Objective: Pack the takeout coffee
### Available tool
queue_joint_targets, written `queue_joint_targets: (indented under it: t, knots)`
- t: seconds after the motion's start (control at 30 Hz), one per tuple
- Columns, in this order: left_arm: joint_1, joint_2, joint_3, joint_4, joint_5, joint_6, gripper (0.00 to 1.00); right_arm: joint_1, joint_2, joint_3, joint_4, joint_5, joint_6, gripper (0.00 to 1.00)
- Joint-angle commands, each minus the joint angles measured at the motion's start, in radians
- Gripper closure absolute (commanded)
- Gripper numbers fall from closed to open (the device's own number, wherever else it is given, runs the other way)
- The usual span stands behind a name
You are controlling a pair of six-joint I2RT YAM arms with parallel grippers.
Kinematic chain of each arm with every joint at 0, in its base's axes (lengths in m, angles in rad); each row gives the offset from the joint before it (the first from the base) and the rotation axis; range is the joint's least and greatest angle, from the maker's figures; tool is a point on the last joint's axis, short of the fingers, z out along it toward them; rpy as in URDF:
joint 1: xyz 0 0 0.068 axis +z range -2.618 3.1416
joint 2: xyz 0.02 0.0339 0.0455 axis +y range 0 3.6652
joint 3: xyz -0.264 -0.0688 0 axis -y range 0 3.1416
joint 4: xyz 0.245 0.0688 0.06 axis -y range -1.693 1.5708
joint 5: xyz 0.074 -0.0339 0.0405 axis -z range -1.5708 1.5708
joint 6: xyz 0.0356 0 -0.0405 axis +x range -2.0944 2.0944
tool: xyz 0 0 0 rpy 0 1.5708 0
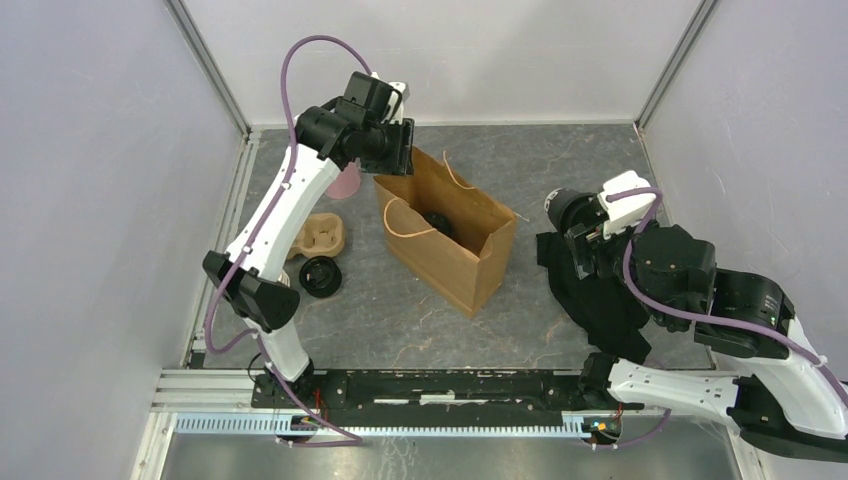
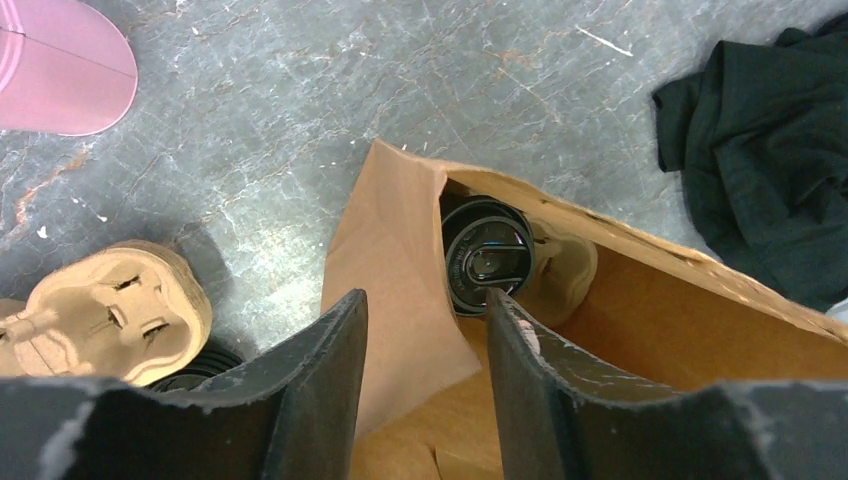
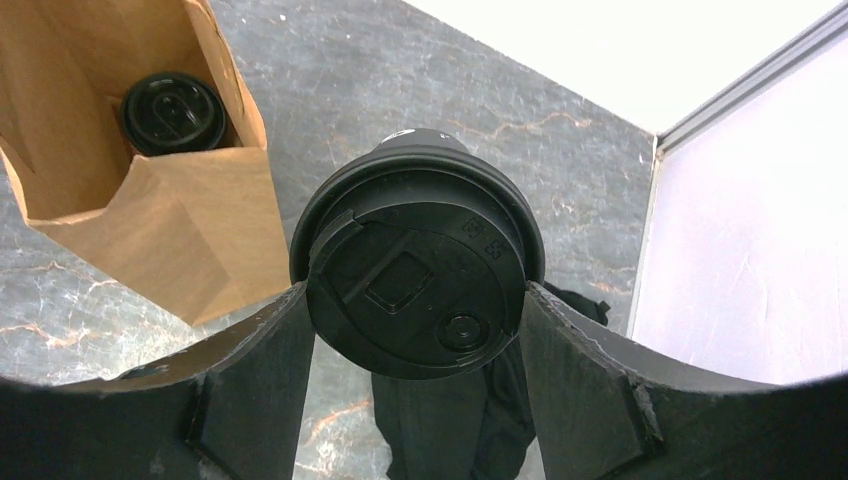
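Note:
A brown paper bag (image 1: pixel 447 238) stands open mid-table. One coffee cup with a black lid (image 1: pixel 437 222) sits inside it in a pulp carrier, also seen in the left wrist view (image 2: pixel 488 255) and the right wrist view (image 3: pixel 172 112). My left gripper (image 1: pixel 396 150) is open at the bag's far left corner; in its wrist view (image 2: pixel 425 300) the bag's side wall (image 2: pixel 395 270) stands between the fingers. My right gripper (image 1: pixel 582 226) is shut on a second lidded coffee cup (image 3: pixel 420 270), held above the table right of the bag (image 1: pixel 562 208).
A black cloth (image 1: pixel 600 295) lies under my right arm. A pulp cup carrier (image 1: pixel 320 237) and a round black lid (image 1: pixel 320 276), whatever is under it hidden, lie left of the bag. A pink cup (image 2: pixel 60 70) stands behind them. Enclosure walls ring the table.

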Motion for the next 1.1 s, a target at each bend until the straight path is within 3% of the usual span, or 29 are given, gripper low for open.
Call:
queue_joint_targets:
  t: [0.0, 0.2, 0.57, 0.73, 1.07]
  knots:
    - [-0.005, 0.027, 0.006, 0.036, -0.051, 0.064, 0.48, 0.005, 0.006, 0.045, 0.107, -0.021, -0.086, 1.0]
    - [-0.003, 0.011, -0.014, 0.015, -0.158, 0.06, 0.7, 0.006, 0.065, 0.137, 0.211, -0.218, -0.192, 1.0]
    - [-0.002, -0.12, -0.176, 0.085, -0.139, -0.051, 0.9, 0.005, 0.254, 0.289, 0.31, -0.656, -0.251, 1.0]
    - [-0.003, -0.163, -0.211, 0.096, -0.111, -0.113, 0.98, 0.005, 0.374, 0.366, 0.258, -0.609, -0.233, 1.0]
    - [-0.002, -0.294, -0.354, 0.183, -0.082, -0.17, 0.98, 0.005, 0.519, 0.426, 0.175, -0.471, -0.275, 1.0]
